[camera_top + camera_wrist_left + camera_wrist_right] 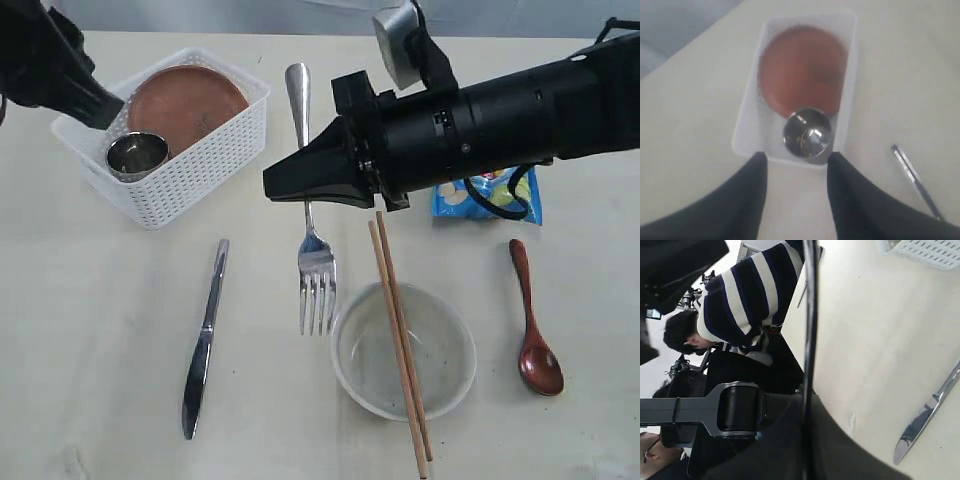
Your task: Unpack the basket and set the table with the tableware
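The white basket (205, 160) stands at the table's far left and holds the reddish-brown plate (185, 100) and the small steel cup (137, 153). My left gripper (797, 160) hovers open just outside the basket's end wall, close to the cup (807, 135), with nothing between its fingers. The knife (205, 335), the pale bowl (440, 375) with the chopsticks (400, 330) across it, and the wooden spoon (535, 345) lie on the table (90, 330). My right gripper (272, 187) is shut on the fork's handle.
A blue chips bag (490, 200) lies at the right, half hidden under the right arm. In the right wrist view a person in a striped shirt (745, 295) sits beyond the table's edge. The knife (927, 415) lies beside the right gripper.
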Robot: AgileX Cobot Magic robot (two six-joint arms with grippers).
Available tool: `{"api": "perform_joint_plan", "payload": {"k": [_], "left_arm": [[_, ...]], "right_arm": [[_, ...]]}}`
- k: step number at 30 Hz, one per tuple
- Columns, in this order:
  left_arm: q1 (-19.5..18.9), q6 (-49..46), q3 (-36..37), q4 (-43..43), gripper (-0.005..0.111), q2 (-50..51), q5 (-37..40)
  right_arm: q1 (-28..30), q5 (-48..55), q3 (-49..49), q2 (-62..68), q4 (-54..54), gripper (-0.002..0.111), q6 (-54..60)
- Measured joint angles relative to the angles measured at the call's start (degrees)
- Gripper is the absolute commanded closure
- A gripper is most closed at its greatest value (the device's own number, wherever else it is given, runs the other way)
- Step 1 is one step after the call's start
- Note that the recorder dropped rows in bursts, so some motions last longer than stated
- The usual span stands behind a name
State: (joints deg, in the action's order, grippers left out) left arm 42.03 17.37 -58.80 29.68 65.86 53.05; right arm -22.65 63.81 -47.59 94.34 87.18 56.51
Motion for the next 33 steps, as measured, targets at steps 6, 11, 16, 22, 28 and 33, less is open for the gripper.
{"api": "perform_joint_plan", "payload": {"k": [6,11,16,22,28,33], "left_arm": [[-13.05,4.27,11.97,-5.87,0.068,-7.24,-10.53],[-30.23,-24.85,16.08,-46.09,0.068,-5.61,-16.59],[-37.72,-54.85,16.08,-82.66,0.069,-1.09,-3.88],[-38.63,-64.39,16.45,-100.79,0.069,5.66,9.20],[-38.63,-66.68,19.50,-114.58,0.069,10.23,13.10],[-38.63,-70.18,23.18,-121.07,0.069,11.83,14.28]], "right_arm": [[0.00,-0.13,0.00,0.13,1.39,0.109,-0.17],[0.00,-0.22,0.00,0.13,1.63,0.109,-0.57],[0.00,0.01,0.00,0.13,1.63,0.109,-0.57],[-4.06,-0.33,0.00,0.13,1.74,0.109,-0.57],[-8.66,-2.04,0.00,0.50,2.34,0.109,-0.57],[-9.73,-2.18,0.00,1.18,5.69,0.109,-0.57]]}}
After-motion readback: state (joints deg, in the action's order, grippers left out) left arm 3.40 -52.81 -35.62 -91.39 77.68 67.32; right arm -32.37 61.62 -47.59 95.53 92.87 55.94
